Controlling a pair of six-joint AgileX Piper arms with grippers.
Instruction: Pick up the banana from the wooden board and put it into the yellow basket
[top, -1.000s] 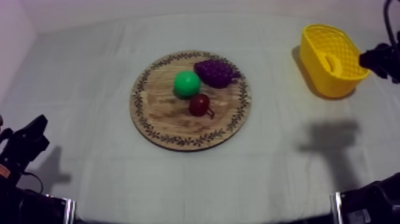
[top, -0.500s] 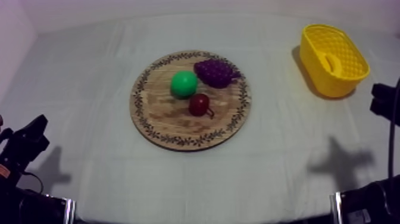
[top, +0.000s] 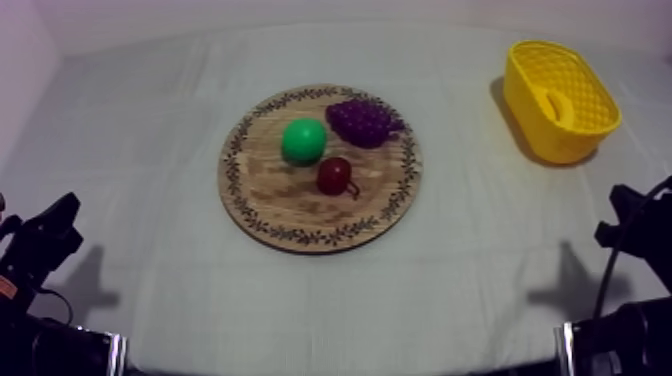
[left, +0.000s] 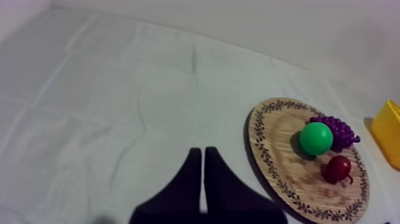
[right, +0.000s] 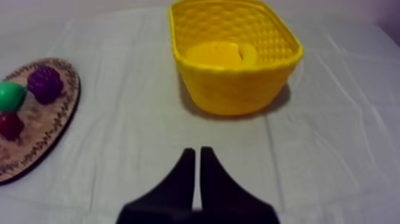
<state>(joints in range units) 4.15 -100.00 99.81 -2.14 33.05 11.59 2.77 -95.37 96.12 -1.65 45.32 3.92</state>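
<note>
The yellow banana (top: 557, 106) lies inside the yellow basket (top: 590, 128) at the table's far right; it also shows in the basket (right: 238, 89) as the banana (right: 223, 55) ahead of my right gripper (right: 197, 156). That gripper is shut on nothing, well short of the basket, and sits low at the right edge as my right gripper (top: 615, 215). The round wooden board (top: 300, 215) in the middle holds a green round fruit (top: 303, 140), purple grapes (top: 362, 120) and a small red fruit (top: 335, 176). My left gripper (left: 203, 156), also shut and empty, rests low at the left (top: 68, 208).
Bare grey-white cloth lies between the board (right: 36, 137) and the basket, and around both grippers. The board (left: 280, 161) with its fruit is off to one side of my left gripper.
My right arm has drawn back from beside the basket down toward the table's near right edge. The green fruit has shifted slightly left on the board. The left arm has not moved.
</note>
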